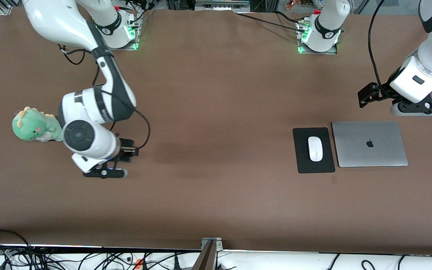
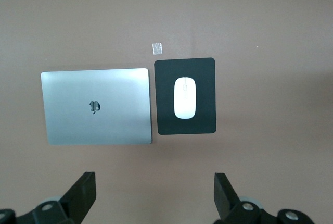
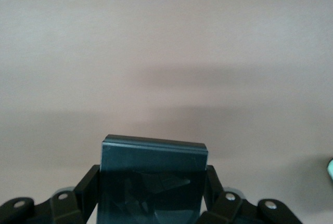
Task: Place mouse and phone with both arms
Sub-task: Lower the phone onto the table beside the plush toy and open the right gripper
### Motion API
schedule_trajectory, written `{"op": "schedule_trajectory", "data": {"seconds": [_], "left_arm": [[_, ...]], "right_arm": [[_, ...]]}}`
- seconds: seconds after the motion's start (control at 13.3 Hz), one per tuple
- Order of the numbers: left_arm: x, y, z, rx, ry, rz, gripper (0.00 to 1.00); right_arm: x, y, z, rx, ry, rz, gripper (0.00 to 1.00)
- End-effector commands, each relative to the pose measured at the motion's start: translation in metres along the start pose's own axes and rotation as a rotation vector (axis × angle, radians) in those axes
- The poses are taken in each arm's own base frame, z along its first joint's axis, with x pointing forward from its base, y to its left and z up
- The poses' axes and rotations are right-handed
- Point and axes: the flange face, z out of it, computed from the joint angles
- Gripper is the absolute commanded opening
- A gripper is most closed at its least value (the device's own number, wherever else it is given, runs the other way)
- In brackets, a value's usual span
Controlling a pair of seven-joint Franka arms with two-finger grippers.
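Fingers of the right gripper [image 3: 153,203] clamp the phone [image 3: 154,179] by its two long edges; fingers of the left gripper [image 2: 153,195] stand spread wide with nothing between them.

The right gripper hangs low over bare worktop [image 1: 216,112] toward the right arm's end, beside a green plush toy [image 1: 34,125]; the edge-on hold keeps the phone's flat face level, which by my reading suits setting it down flat. The mouse [image 1: 315,148] already lies centred on the black mouse pad [image 1: 302,165], which sits just beside a closed silver laptop [image 1: 369,143] toward the left arm's end, so that half of the job looks done. The left gripper hovers high over the worktop near the laptop, apparently waiting clear of the mouse. A small scrap of tape [image 2: 156,48] lies near the pad.
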Motion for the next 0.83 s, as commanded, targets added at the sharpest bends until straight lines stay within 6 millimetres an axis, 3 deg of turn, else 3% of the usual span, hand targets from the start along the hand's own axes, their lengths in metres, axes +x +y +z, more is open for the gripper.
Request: {"op": "schedule_trajectory", "data": {"seconds": [0.0,0.15,0.45,0.75], "left_arm": [[0.002,0.000,-0.003,-0.022,0.006,0.006,1.00],[0.002,0.000,-0.003,-0.022,0.006,0.006,1.00],[0.002,0.000,-0.003,-0.022,0.006,0.005,1.00],[0.002,0.000,-0.003,-0.020,0.006,0.008,1.00]], "right_arm": [[-0.026,0.058,0.020,0.045,0.028,-0.020,0.41],[-0.048,0.098,0.045,0.056,0.056,0.002,0.41],[-0.092,0.157,0.104,0.045,0.129,-0.014,0.41],[-0.106,0.197,0.140,0.035,0.172,-0.037,0.41]]}}
